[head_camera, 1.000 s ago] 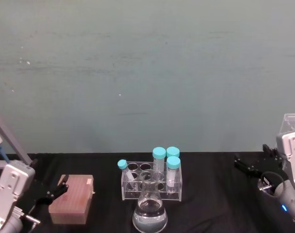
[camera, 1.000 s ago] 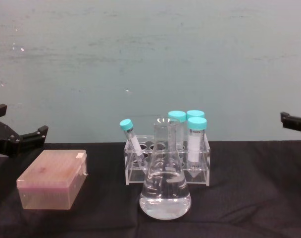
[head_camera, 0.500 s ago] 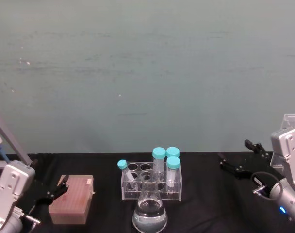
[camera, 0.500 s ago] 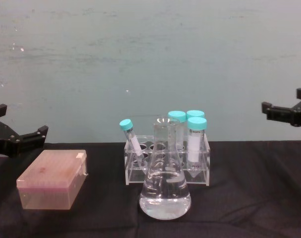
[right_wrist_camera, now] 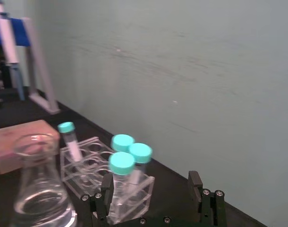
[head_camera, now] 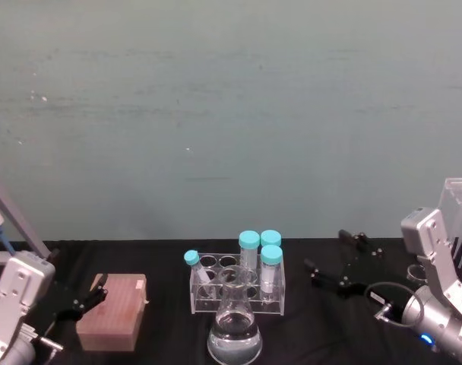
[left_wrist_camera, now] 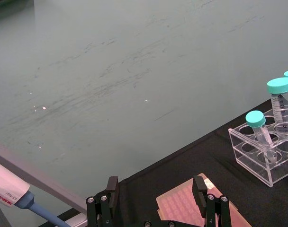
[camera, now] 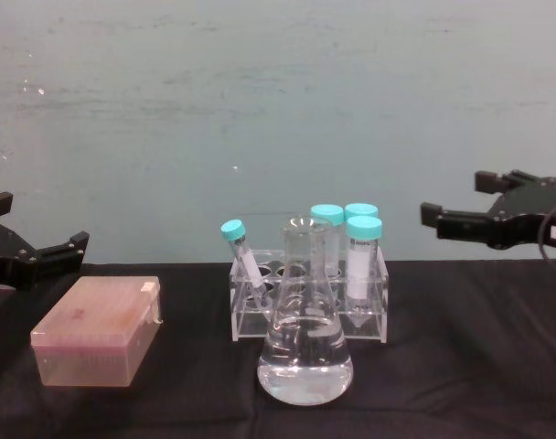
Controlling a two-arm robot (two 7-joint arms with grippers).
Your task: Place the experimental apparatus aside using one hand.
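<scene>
**Right pincer [head_camera: 326, 251] wide open, glass things off to its left**

It hangs over the right part of the table [head_camera: 330, 319]. Its two fingers are spread wide and hold nothing. They point left, toward the clear rack [head_camera: 203, 302] of tubes with blue-green caps [head_camera: 249, 242] in the middle of the table.

The rack's long side runs left to right, so I would meet its short right end first. From the chest view the pincer looks about as high as the caps or a bit higher, so I think I must go lower to reach the rack.

The flask [head_camera: 235, 338] with clear liquid stands on the near side of the rack, very close. I cannot tell if they touch.

My left pincer [head_camera: 87, 298] waits open and empty at the far left, with a pink box [head_camera: 113, 312] between it and the rack. So I think the right arm is the better one for this job.
</scene>
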